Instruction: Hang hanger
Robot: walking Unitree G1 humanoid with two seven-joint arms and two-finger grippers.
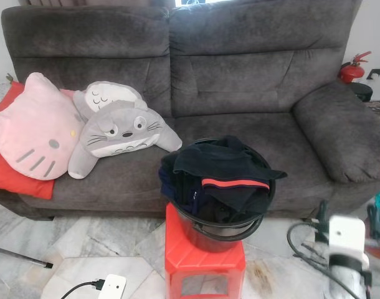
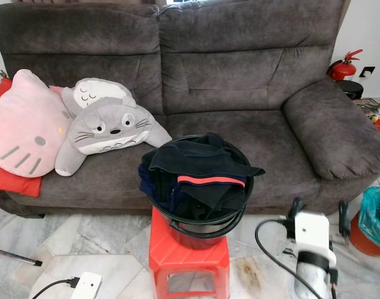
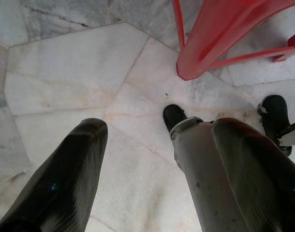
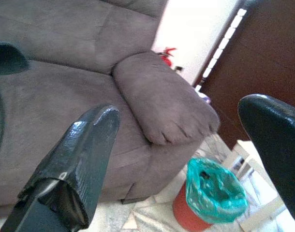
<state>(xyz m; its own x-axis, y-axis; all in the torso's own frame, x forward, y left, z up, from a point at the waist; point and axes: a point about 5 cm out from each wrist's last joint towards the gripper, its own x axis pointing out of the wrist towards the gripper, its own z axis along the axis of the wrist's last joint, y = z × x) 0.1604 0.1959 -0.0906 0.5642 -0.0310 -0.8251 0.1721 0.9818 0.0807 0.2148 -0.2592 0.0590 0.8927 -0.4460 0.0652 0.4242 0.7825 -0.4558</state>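
1. Nearest to me, the left gripper [image 3: 152, 159] hung low over the marble floor [image 3: 65, 72], its fingers spread wide and holding nothing.
2. The right gripper [image 4: 186, 159] was raised beside the sofa [image 1: 240, 81], its fingers also wide apart and empty.
3. I could not find any hanger; the black bucket [image 1: 218, 230] of dark clothes [image 1: 221, 168] stood on the red stool [image 1: 202, 261].
4. My worry: reaching into the bucket could tip it from the stool, or the fingers could snag cloth.
5. The right wrist view gave me a green-bagged bin [image 4: 213, 193] clearly; the left wrist view gave the stool legs and the robot's own foot [image 3: 174, 115].
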